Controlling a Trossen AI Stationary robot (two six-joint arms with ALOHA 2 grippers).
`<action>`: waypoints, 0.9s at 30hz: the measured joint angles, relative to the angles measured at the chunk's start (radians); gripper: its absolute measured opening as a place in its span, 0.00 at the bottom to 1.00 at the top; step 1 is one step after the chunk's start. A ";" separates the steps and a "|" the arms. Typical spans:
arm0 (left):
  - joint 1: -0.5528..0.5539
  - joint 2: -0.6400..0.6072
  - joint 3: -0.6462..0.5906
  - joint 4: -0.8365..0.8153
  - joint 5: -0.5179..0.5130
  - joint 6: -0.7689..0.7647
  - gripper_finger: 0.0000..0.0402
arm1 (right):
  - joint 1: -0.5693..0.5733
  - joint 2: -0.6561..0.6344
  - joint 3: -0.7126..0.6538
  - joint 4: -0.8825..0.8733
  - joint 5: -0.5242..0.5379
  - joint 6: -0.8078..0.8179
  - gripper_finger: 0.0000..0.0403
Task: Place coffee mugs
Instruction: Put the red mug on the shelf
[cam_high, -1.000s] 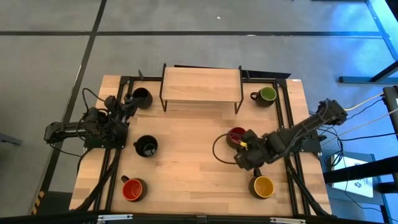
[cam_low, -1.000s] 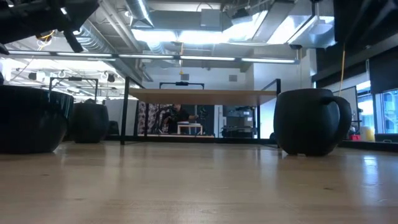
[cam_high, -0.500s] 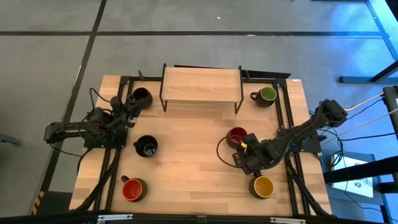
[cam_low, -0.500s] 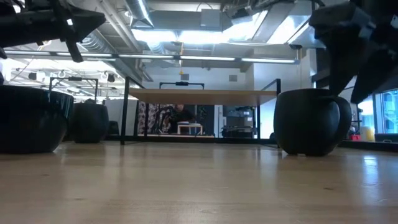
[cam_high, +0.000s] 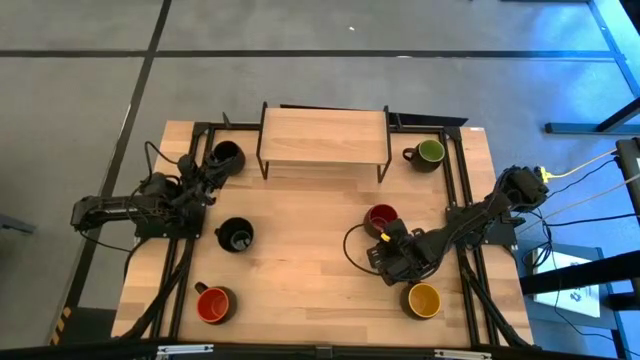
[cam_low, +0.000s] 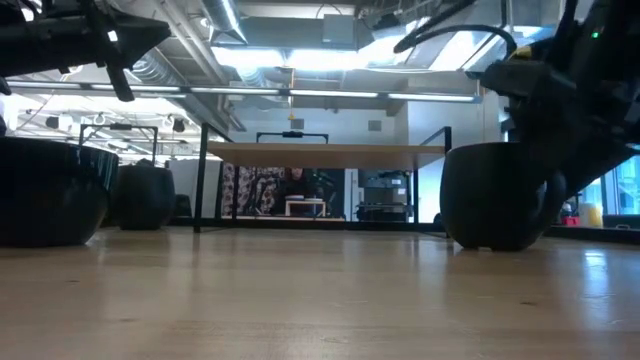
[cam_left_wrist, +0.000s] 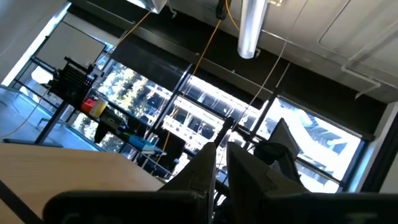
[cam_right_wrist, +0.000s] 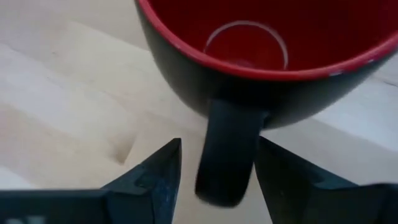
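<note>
Near right: yellow mug (cam_high: 424, 299) untouched on table (cam_high: 300, 270). Just beyond, right gripper (cam_right_wrist: 217, 163) released, fingers (cam_right_wrist: 157, 171) straddling handle (cam_right_wrist: 227, 152) of red mug (cam_high: 381, 217). Step in hand, by judgement: grasp approach; next, closing squarely on handle, then lifting. Far left: left gripper (cam_high: 203, 172) clenched, empty, beside black mug (cam_high: 227, 155). Handle-between-fingers shows only in right wrist view; high view alone gives layout, green mug (cam_high: 430, 152).

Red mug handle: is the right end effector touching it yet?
Apart. The right wrist view shows the red mug handle between the open right end effector fingers, with bare table visible on both sides.
</note>
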 joint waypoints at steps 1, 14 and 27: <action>0.000 0.000 0.000 -0.002 0.000 -0.009 0.08 | 0.000 0.006 0.000 0.004 0.006 0.000 0.45; 0.000 0.000 0.000 -0.005 0.003 -0.006 0.08 | 0.000 0.024 0.000 0.016 0.030 -0.014 0.13; 0.000 0.000 0.000 -0.014 0.003 -0.005 0.08 | 0.000 0.015 0.003 0.018 0.016 -0.049 0.12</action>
